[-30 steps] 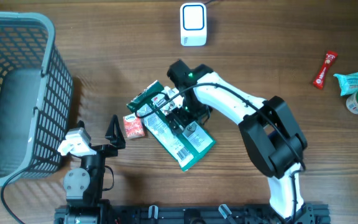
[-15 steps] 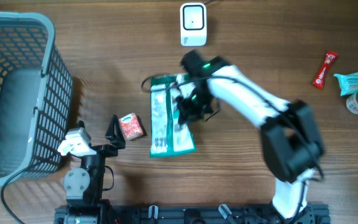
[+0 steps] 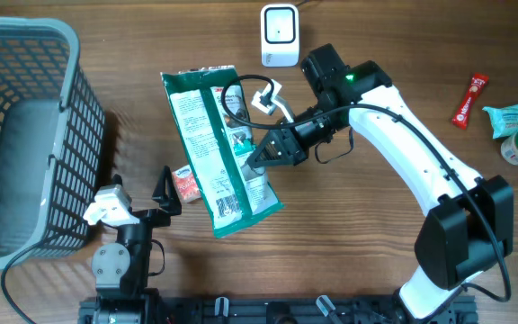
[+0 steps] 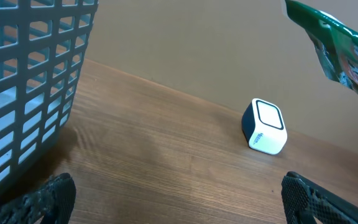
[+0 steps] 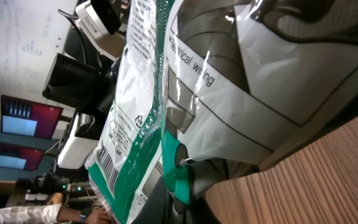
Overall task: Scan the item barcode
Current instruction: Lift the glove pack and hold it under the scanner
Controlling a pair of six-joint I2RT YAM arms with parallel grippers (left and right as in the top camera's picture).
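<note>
Right now the right hand (image 3: 272,148) is clamped shut on the right edge of the flat green-and-white printed pouch (image 3: 214,144), holding it clear of the wooden surface (image 3: 376,270). The pouch hangs left of the arm, its long side running from far to near. Its black-and-white barcode (image 3: 227,207) sits at the near end and faces up. The small white box scanner (image 3: 279,34) stands at the far edge, just beyond the pouch's far right corner.

The step in hand looks like presenting the code to the scanner, and as the pouch lies the code is at the wrong end and turned away from it. Doing it well probably means rolling the wrist so the printed face turns toward the scanner's window, then carrying the near end across until the code sits squarely in front of it.

The pouch is thin and glossy, so it may sag or throw glare; a slow, steady approach with a short pause should help. The left hand (image 3: 163,191) rests wide open and empty at the near left, beside a small red carton (image 3: 191,183), and need not move.
</note>
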